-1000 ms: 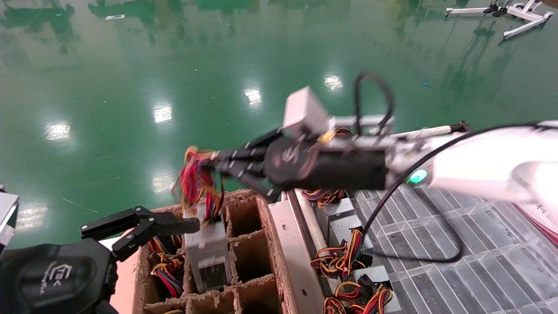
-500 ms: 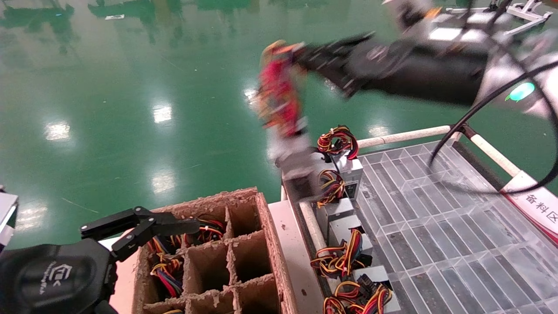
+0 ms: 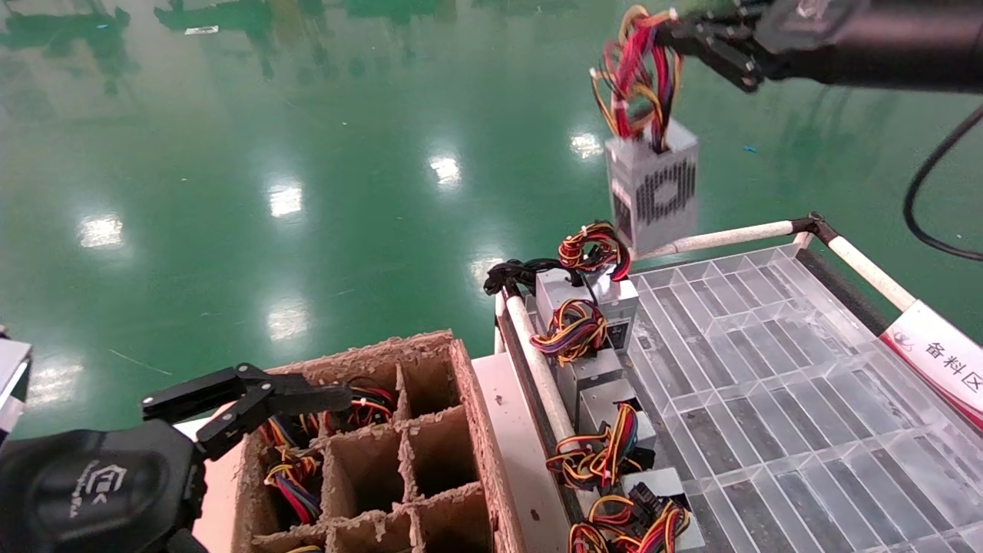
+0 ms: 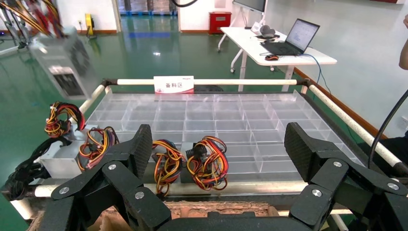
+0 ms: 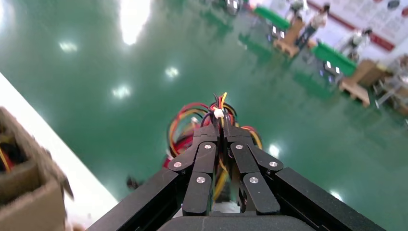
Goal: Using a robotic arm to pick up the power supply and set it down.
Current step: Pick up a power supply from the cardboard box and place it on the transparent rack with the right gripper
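The power supply is a small silver-grey box with a perforated vent face. It hangs in the air by its mostly red wire bundle above the far left corner of the clear tray. My right gripper is shut on that bundle, and in the right wrist view its jaws pinch the wires with a white tie showing. The box also shows in the left wrist view as the power supply, high over the tray. My left gripper is parked low at the left, open and holding nothing.
A clear partitioned tray on a white-railed frame lies to the right. Several grey boxes with wire bundles line its left edge. A brown cardboard divider box sits in front, with wires in some cells. Green floor lies beyond.
My right gripper lifted the power supply out of the cardboard box, then carried it up and to the right. It now hangs over the tray's far corner. The left arm stayed still.
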Motion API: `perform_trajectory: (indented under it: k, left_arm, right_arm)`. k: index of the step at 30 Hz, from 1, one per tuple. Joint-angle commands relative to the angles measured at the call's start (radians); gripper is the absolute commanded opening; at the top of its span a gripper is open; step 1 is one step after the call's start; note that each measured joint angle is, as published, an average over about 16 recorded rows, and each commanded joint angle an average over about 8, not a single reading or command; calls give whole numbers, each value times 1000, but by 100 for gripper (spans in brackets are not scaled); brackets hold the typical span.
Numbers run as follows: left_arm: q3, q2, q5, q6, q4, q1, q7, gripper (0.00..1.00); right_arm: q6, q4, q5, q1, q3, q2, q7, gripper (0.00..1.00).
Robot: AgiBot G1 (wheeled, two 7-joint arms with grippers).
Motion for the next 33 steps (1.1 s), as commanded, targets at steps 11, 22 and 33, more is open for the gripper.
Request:
perform_trajectory:
  k: [11,22,33]
  left_arm:
    - [0,0,0,0,0,0,0,100]
    - [0,0,0,0,0,0,0,100]
    - [1,0,0,0,0,0,0,100]
  right_arm:
    - [-18,-6,-72,24,-50,16,17,0]
    - [-82,2,-154,57,-107,23,39,0]
    - [-16,29,-257,43,-177,-43,-47,0]
